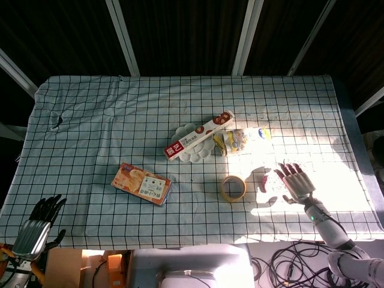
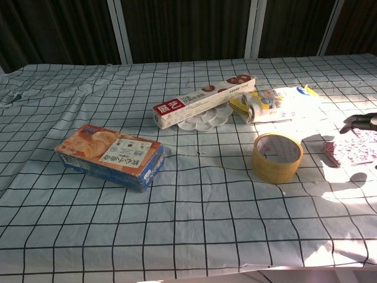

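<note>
1. In the head view we see the right hand (image 1: 296,183) at the lower right of the frame, fingers spread and holding nothing, over a sunlit patch of the black-checked white tablecloth (image 1: 90,120). The glare washes out the maroon speckled pouch here, so we cannot place it with certainty; it probably lies just under or beside the fingers.
2. Also there, the left hand (image 1: 37,227) sits at the lower left corner, over the table's near left corner, fingers loosely apart and empty, well apart from everything.
3. In the chest view the maroon speckled pouch (image 2: 352,151) lies flat at the right edge, its long axis running roughly left to right. The right hand (image 2: 360,122) shows just above it, fingertips pointing left, apparently not yet touching.
4. The right hand is clearly the nearer one. The tan roll of packing tape (image 2: 277,157) stands left of the pouch, near it.
</note>
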